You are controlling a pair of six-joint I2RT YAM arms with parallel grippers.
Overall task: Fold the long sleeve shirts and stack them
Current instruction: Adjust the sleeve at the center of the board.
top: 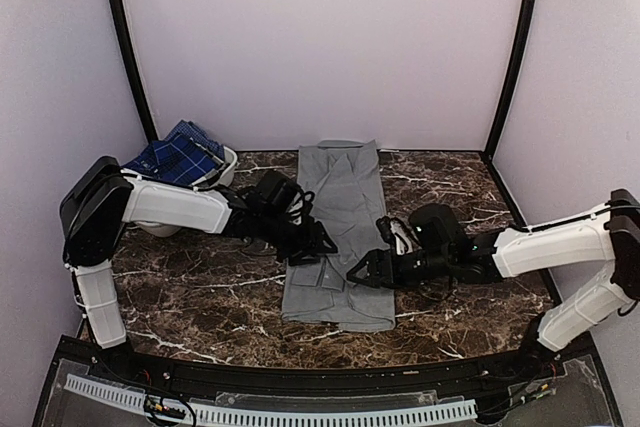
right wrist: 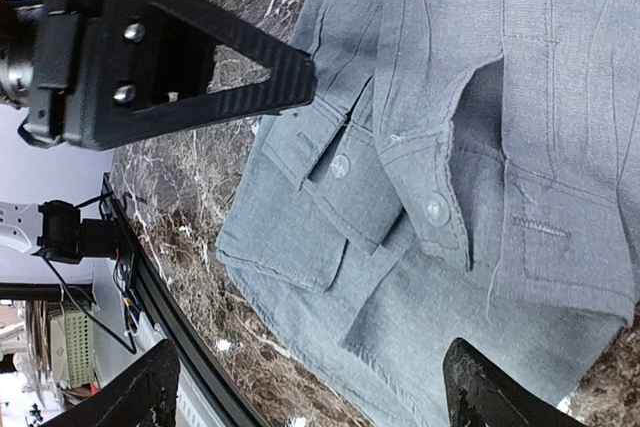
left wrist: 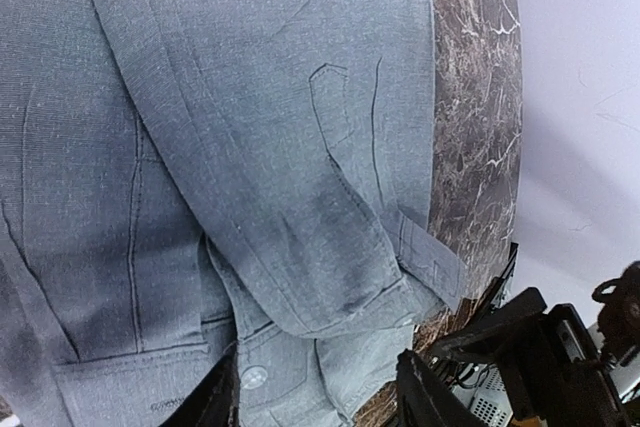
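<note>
Lying lengthwise, grey shirt (top: 340,197) leaves marble table (top: 200,297) showing — both sides.

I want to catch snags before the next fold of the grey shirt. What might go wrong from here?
1. The loose cuffs lying on top of the grey shirt may slide out and spoil the fold if the near end is lifted.
2. The left gripper and right gripper are close together over the cloth and might collide.
3. A pinch may catch only the top layer.
</note>
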